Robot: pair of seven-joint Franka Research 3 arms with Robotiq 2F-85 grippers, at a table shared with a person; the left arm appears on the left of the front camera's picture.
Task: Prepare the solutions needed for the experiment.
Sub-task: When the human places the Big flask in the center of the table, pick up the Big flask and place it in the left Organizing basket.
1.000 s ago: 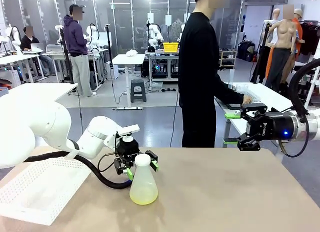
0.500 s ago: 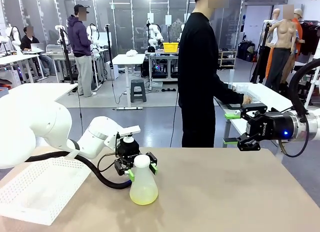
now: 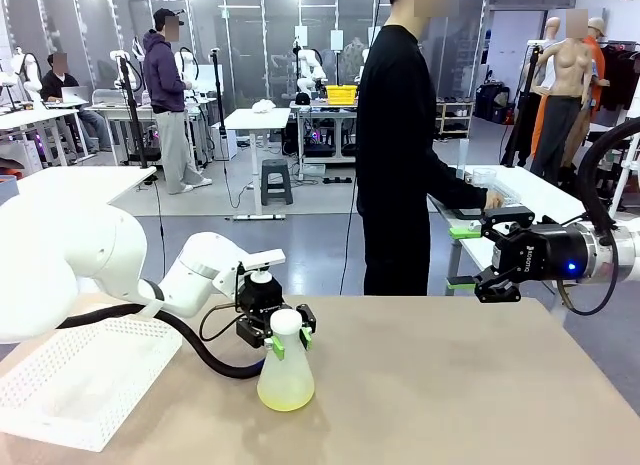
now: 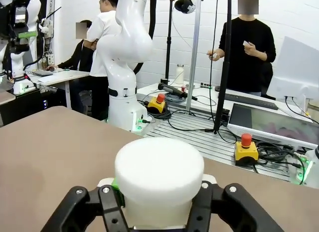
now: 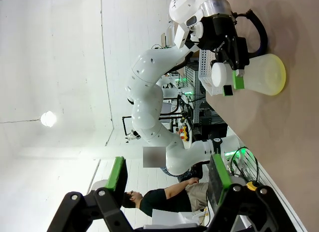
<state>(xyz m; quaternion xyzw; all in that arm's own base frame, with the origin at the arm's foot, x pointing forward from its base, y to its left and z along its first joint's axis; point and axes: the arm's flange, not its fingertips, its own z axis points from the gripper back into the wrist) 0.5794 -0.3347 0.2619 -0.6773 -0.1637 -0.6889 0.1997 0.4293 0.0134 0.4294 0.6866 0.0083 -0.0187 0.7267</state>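
The left gripper [image 3: 285, 337] pinches the neck of the conical flask [image 3: 286, 370] standing on the table [image 3: 450, 385], likely to lift its shallow yellow-green solutions [image 3: 286, 393] upright, while the right gripper [image 3: 462, 256] hangs spread, well apart

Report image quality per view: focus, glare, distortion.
Front view: evenly lit and sharp, soft shadow under the flask on the table. Left wrist view: the flask's white cap sits near the lens and looks oversized and soft. Right wrist view: rolled sideways, a ceiling lamp glares against the washed-out white.
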